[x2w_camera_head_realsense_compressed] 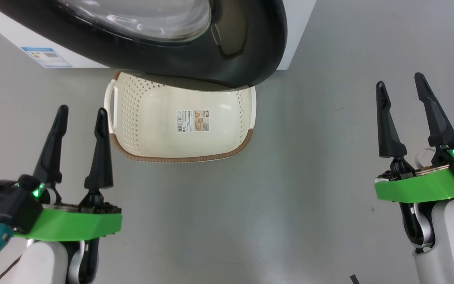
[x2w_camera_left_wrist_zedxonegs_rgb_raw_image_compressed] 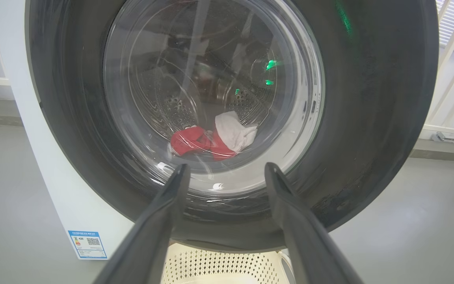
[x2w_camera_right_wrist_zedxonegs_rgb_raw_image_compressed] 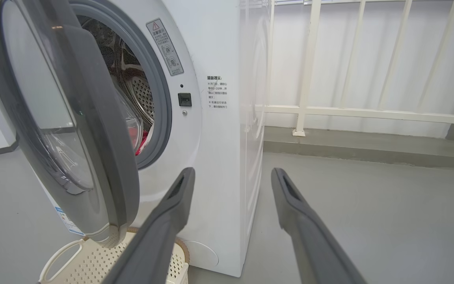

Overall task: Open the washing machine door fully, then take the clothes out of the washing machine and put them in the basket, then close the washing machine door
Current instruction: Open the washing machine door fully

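The washing machine door [x2w_camera_head_realsense_compressed: 227,47] stands partly open, its black rim hanging over the far end of the basket [x2w_camera_head_realsense_compressed: 152,130]. The door [x2w_camera_right_wrist_zedxonegs_rgb_raw_image_compressed: 69,118] is ajar in the right wrist view, showing the grey ring and steel drum of the washing machine [x2w_camera_right_wrist_zedxonegs_rgb_raw_image_compressed: 211,157]. Through the door's glass [x2w_camera_left_wrist_zedxonegs_rgb_raw_image_compressed: 211,98] the red and white clothes [x2w_camera_left_wrist_zedxonegs_rgb_raw_image_compressed: 215,138] lie low in the drum. The cream basket sits on the floor in front of the machine, with a paper label on its bottom. My left gripper [x2w_camera_head_realsense_compressed: 81,112] is open at lower left, near the basket's left handle. My right gripper [x2w_camera_head_realsense_compressed: 400,83] is open at right, over bare floor.
A white railing [x2w_camera_right_wrist_zedxonegs_rgb_raw_image_compressed: 369,112] runs along the wall to the right of the machine, with a low grey kerb under it. Grey floor [x2w_camera_head_realsense_compressed: 290,197] stretches between and in front of both grippers. A small blue label [x2w_camera_head_realsense_compressed: 46,57] is stuck low on the machine's front.
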